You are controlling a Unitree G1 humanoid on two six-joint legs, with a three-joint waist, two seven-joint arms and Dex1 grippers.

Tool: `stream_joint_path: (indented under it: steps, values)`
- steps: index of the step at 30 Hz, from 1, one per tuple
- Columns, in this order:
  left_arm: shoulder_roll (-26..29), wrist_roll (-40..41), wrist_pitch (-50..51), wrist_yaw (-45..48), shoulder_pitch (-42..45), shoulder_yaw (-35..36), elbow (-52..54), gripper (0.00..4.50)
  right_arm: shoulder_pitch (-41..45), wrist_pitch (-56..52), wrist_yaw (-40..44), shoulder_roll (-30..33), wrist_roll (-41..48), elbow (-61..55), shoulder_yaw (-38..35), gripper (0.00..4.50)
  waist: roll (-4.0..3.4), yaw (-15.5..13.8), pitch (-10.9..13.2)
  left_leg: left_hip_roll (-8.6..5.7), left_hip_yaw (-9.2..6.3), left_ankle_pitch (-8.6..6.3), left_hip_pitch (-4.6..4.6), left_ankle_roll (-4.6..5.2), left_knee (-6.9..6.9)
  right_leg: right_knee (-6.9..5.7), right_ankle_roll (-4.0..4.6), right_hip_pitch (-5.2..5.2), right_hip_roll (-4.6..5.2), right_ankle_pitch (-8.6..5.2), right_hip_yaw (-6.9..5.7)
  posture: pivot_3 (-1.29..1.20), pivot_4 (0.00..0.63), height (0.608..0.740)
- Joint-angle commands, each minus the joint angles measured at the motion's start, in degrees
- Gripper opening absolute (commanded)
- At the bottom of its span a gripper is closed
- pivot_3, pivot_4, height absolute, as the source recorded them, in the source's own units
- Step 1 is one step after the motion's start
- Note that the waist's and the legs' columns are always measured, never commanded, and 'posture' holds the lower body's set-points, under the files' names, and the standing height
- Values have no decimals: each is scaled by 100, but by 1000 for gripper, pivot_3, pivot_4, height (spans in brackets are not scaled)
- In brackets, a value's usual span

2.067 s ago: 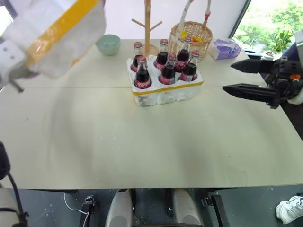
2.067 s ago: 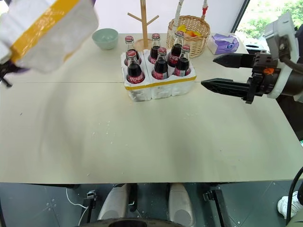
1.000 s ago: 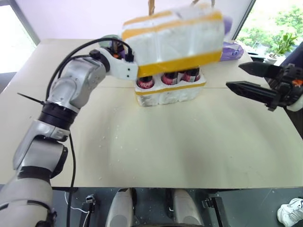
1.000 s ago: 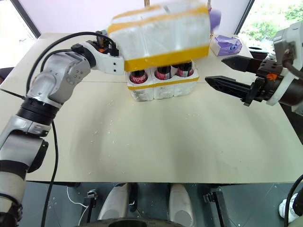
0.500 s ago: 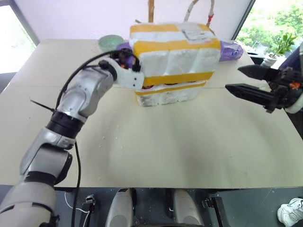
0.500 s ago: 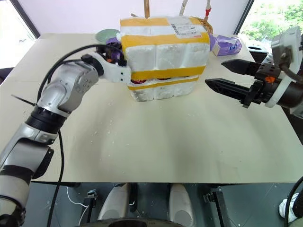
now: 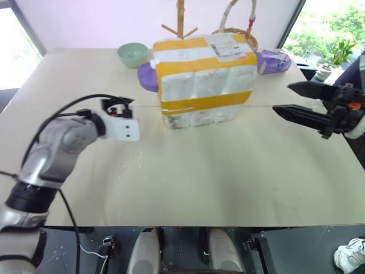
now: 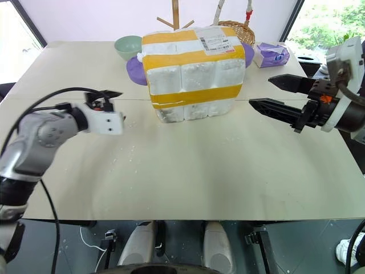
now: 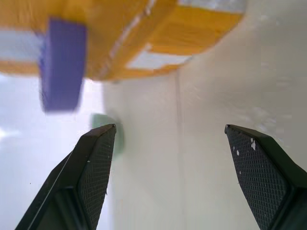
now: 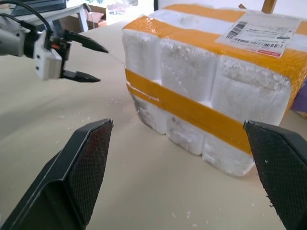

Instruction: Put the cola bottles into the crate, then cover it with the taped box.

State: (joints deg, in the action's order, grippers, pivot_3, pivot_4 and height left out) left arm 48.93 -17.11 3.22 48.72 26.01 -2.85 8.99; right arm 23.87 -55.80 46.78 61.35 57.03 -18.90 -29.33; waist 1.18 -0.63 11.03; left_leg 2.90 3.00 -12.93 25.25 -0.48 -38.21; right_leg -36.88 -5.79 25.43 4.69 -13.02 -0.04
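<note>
The taped box, white styrofoam with wide yellow-orange bands and a shipping label on top, stands at the table's far middle, set down over the crate. Only a low white strip of the crate shows beneath the box's lower band. The cola bottles are hidden under the box. My left gripper hangs open and empty above the table, well apart from the box's left side. To the right of the box my right gripper is open and empty, pointing toward it.
Behind the box stand a green bowl, a purple dish, a wooden peg rack and a wicker basket. A purple tissue pack lies at the far right. Styrofoam crumbs dot the tabletop.
My left gripper opened, let go of the taped box and drew back left and down. The box settled lower over the crate, hiding the bottles. The right gripper stayed put.
</note>
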Motion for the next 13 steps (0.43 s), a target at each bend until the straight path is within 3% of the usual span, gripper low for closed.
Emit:
stream_joint_path:
  steps: [1, 4, 8, 13]
  values:
    - [-257, 2766, 3160, 1129, 272, 1443, 222, 3782, -21, 224, 162, 116, -161, 12, -5, 4500, 3, -16, 1, 0, -1, 0, 1, 0, -2, 1, 0, -2, 0, 0, -2, 0, 150, 740]
    - [42, 4537, 4932, 1870, 1056, 2410, -464, 3782, -82, 411, 357, 196, -424, 140, 144, 4500, 13, 6, 4, 0, -15, 0, 4, 0, -7, 1, -2, -3, -3, -1, -11, 0, 150, 740]
    - [596, 5016, 5013, 2326, 1692, 2609, -1475, 3782, 87, 594, 560, 286, -669, 470, 345, 4500, 6, 67, 0, -4, -14, 0, -4, 0, -2, 1, -8, -8, -2, -5, -10, 0, 150, 740]
    - [980, 5147, 4944, 2648, 2170, 2278, -2252, 3782, 334, 731, 715, 316, -930, 863, 589, 4500, 4, 132, -1, -3, -14, 0, -26, 0, 8, -4, -6, -22, -4, -8, -10, 0, 150, 740]
